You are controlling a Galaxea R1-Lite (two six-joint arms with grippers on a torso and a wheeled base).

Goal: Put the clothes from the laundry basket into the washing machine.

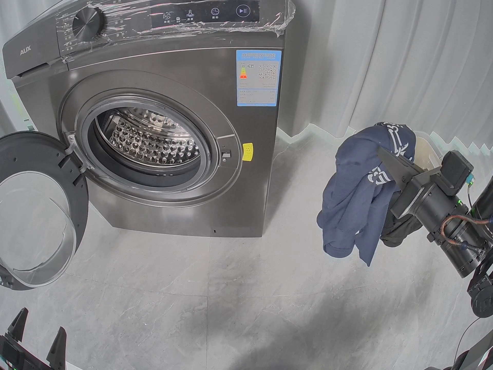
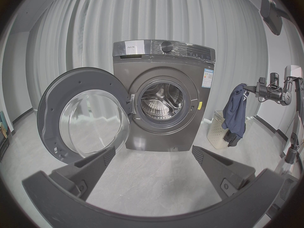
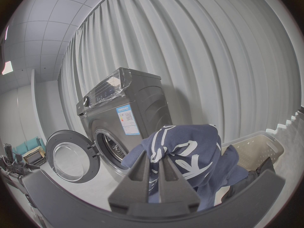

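over the laundry basket (image 2: 215,130), a navy garment (image 1: 359,191) hangs clamped in the right gripper (image 1: 385,156)
its loose tail could snag the basket rim or slip the narrow pinch before the washing machine (image 1: 205,191) (drum (image 1: 149,134) well apart, door (image 1: 36,206) open); left gripper (image 2: 152,148) spread, empty.

Head camera: above, angled down, near the washing machine (image 1: 246,181) front. Left wrist camera: low, farther back, square to the drum (image 2: 161,102). Right wrist camera: oblique, off to the robot's right, navy garment (image 3: 196,143) close before it. All three share the machine and its open door (image 1: 31,155).
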